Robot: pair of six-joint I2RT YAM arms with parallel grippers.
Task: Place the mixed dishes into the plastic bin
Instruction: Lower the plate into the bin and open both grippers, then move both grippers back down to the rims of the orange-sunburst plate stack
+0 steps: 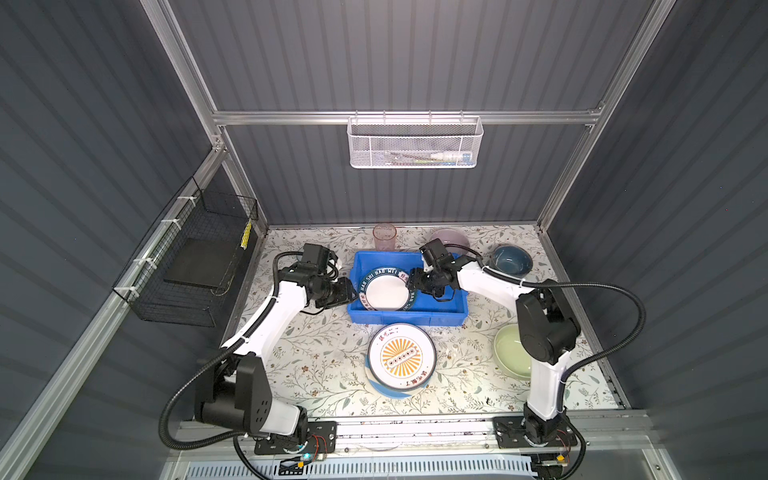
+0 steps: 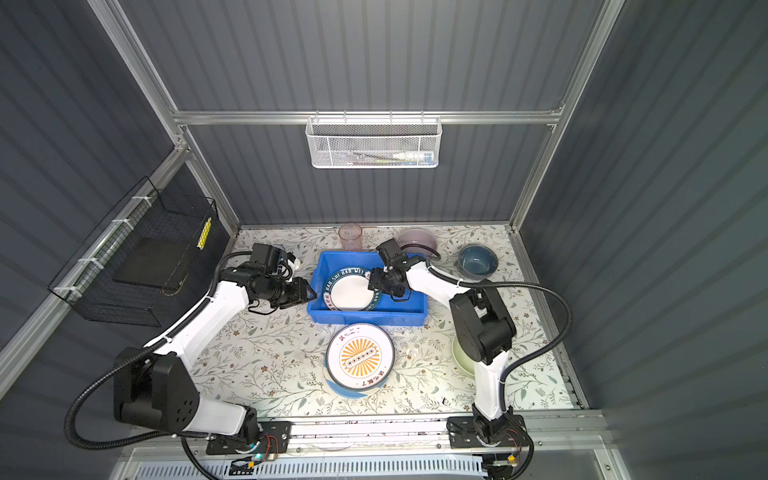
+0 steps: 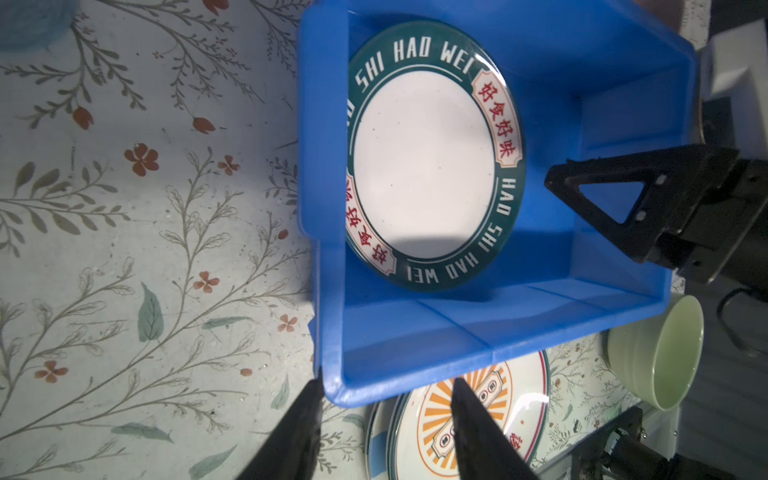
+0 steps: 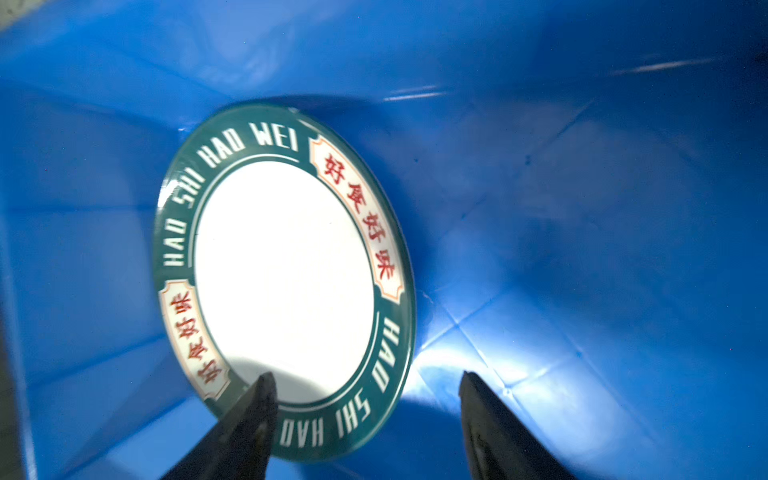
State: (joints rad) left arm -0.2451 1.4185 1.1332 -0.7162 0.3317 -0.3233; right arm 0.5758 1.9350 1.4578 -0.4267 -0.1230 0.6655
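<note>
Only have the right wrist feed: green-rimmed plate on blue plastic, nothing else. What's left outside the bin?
Observer: A sunburst plate lies on the table just in front of the bin, stacked on a blue-edged plate.
Operator: Bowls?
Observer: Three, all on the table: the lilac bowl behind the bin, the dark blue bowl and the pale green bowl off to the right.
Operator: Left arm?
Observer: The left gripper is by the bin's left wall, jaws apart, nothing in them.
Operator: Cups?
Observer: A pink cup stands upright behind the bin.
</note>
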